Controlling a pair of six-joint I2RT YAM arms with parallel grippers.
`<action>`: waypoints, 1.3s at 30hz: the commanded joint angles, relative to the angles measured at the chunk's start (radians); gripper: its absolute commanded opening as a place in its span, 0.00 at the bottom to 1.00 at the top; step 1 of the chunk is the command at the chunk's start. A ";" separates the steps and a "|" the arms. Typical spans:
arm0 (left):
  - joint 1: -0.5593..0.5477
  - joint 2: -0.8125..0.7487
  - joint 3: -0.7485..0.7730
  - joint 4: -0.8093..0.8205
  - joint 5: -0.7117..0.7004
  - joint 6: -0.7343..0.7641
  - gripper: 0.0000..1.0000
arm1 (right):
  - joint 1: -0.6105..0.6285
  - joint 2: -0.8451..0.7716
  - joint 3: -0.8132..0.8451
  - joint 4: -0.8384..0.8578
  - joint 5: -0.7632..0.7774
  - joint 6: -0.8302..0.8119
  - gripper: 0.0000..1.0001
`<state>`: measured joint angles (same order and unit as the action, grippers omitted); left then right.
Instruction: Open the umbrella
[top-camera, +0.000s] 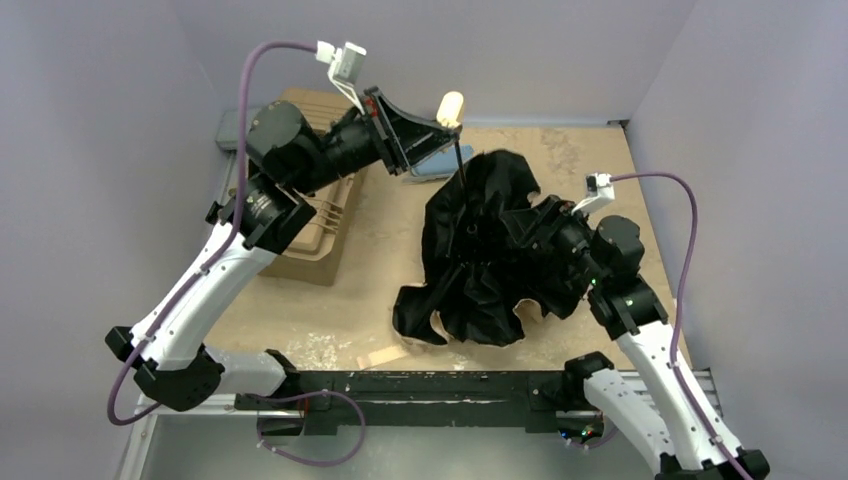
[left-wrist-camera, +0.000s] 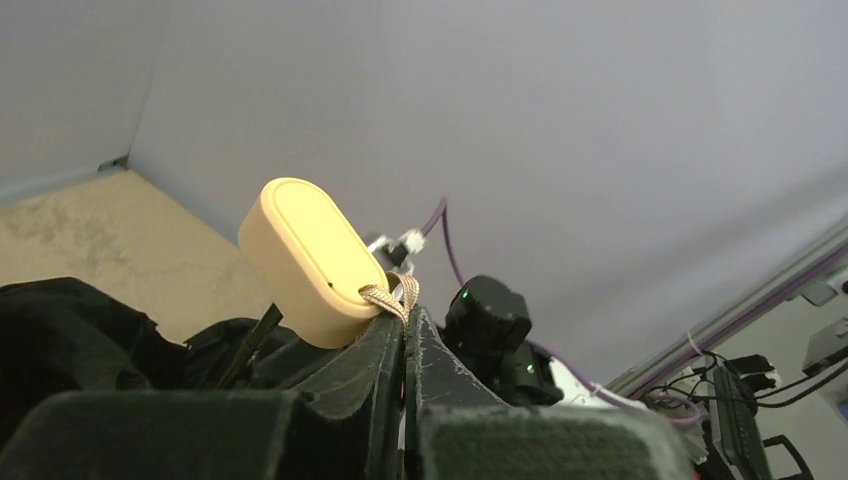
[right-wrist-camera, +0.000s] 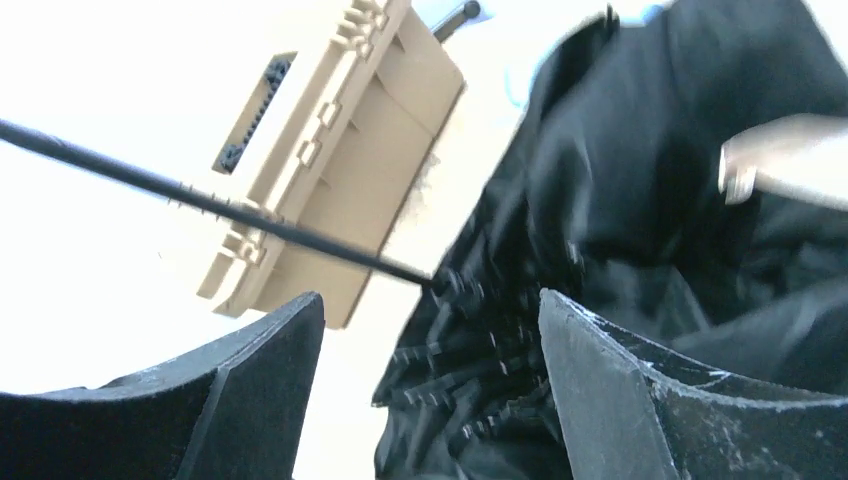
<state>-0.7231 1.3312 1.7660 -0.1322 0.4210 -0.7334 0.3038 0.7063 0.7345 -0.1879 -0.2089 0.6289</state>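
The umbrella (top-camera: 480, 250) lies half spread on the table, its black underside up, with the cloth crumpled. Its thin black shaft (top-camera: 462, 180) rises to the round beige handle (top-camera: 450, 107). My left gripper (top-camera: 438, 124) is shut on the woven strap (left-wrist-camera: 385, 297) at the base of the handle (left-wrist-camera: 310, 260) and holds the handle up in the air. My right gripper (top-camera: 520, 232) sits low in the black cloth. In the right wrist view the right gripper (right-wrist-camera: 430, 310) is open wide around the ribs and runner (right-wrist-camera: 475, 300), where the shaft (right-wrist-camera: 200, 200) enters.
A tan ribbed hard case (top-camera: 320, 225) lies left of the umbrella and also shows in the right wrist view (right-wrist-camera: 350, 150). A light-blue sleeve (top-camera: 440, 162) lies under my left gripper. Walls close the back and sides. A black rail (top-camera: 420, 385) runs along the near edge.
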 joint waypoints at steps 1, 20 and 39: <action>0.000 -0.066 -0.177 0.117 -0.090 -0.024 0.00 | 0.005 0.119 0.092 0.078 0.008 0.083 0.77; -0.007 -0.251 -0.499 0.098 -0.095 -0.054 0.00 | 0.062 0.545 0.196 -0.295 -0.293 0.681 0.87; -0.010 -0.115 -0.287 0.024 -0.098 0.058 0.00 | 0.107 0.364 0.173 -0.099 -0.067 0.151 0.46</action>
<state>-0.7296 1.1980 1.3781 -0.1627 0.3367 -0.7227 0.3874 1.2083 0.9817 -0.4450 -0.3996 1.0340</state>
